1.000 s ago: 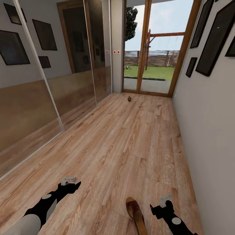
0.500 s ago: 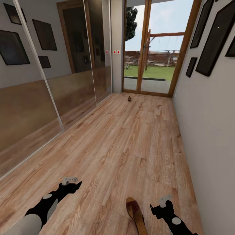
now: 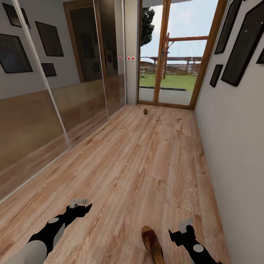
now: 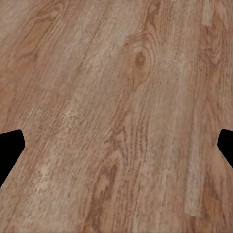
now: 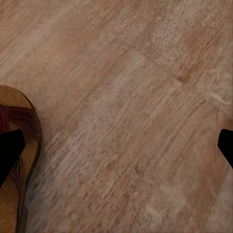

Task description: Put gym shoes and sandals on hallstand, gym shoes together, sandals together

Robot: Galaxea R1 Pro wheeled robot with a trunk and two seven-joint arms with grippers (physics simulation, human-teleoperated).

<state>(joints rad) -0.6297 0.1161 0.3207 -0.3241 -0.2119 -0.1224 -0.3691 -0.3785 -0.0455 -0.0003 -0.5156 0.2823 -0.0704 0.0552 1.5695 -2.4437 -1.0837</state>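
Observation:
One dark reddish-brown sandal [image 3: 153, 243] lies on the wood-plank corridor floor [image 3: 146, 161] at the bottom of the head view, cut off by the picture's edge. My right gripper [image 3: 185, 225] hovers just to its right, open and empty. In the right wrist view the sandal [image 5: 18, 145] lies beside one dark fingertip [image 5: 8, 150], and the gripper [image 5: 116, 150] stands wide over bare planks. My left gripper [image 3: 81, 205] hangs open over bare floor [image 4: 116, 97] further left. The gym shoes, the other sandal and the hallstand are out of view.
Mirrored sliding doors [image 3: 55, 95] line the left side and a white wall with dark frames [image 3: 234, 110] the right. A glass door [image 3: 168, 55] closes the far end, with a small dark object [image 3: 145, 111] on the floor before it.
The whole picture has shifted slightly, so the camera has moved; the sandal now sits a little lower in the head view. Both arms hold the same pose.

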